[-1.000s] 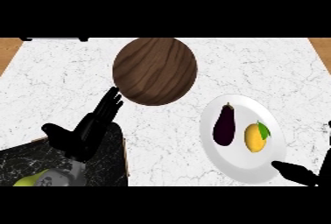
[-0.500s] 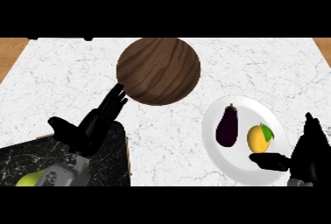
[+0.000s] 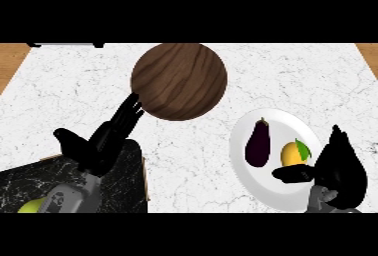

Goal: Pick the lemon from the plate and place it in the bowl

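Note:
The yellow lemon [image 3: 294, 153], with a small green leaf, lies on the white plate [image 3: 276, 192] at the right, beside a dark purple eggplant [image 3: 258, 143]. My right hand [image 3: 339, 170] is open at the plate's right edge, its thumb just below the lemon and its fingers straight up beside it, apart from the fruit. The brown wooden bowl [image 3: 179, 80] sits at the upper middle. Fingers straight and pointing at the bowl's lower left rim, my left hand [image 3: 100, 141] is open at the left.
A dark marbled block [image 3: 122, 185] fills the lower left under the left forearm, with a yellow-green object [image 3: 29, 206] at its bottom edge. Wooden strips border the white marble counter [image 3: 295, 75] at both top corners.
My right hand has risen from the lower right edge and moved in to the plate's right side, close to the lemon. The left hand has barely moved.

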### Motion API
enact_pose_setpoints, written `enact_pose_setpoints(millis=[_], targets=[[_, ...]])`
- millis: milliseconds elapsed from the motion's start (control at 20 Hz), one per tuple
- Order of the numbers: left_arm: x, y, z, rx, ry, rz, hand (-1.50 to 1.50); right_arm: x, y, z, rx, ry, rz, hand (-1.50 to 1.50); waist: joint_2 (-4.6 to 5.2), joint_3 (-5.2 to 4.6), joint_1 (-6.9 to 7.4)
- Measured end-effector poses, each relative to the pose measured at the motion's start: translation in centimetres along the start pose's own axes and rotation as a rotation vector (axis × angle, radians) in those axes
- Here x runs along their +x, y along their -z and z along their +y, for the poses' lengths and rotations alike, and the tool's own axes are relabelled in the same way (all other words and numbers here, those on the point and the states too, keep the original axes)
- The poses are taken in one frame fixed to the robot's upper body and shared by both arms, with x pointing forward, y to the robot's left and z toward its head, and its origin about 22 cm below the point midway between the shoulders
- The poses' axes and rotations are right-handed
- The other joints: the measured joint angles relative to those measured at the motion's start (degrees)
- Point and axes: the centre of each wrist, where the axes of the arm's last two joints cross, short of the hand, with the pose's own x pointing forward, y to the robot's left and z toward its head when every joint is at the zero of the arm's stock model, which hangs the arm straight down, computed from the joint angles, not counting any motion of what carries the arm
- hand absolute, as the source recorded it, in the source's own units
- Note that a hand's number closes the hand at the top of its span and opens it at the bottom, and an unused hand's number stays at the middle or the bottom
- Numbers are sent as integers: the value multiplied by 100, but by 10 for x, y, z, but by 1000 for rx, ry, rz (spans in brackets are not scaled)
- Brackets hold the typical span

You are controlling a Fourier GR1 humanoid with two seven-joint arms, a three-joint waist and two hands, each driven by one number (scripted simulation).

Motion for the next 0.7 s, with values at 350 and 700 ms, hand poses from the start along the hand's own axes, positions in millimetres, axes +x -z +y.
enact_pose_setpoints(millis=[350,700], targets=[[-7,-7,-7,-5,-5,-6,0,10,5,4,18,-56,12,-150,-16,10,5],[-2,-3,-2,6,-3,-10,0,19,13,13,18,-89,29,-150,-12,16,-6]])
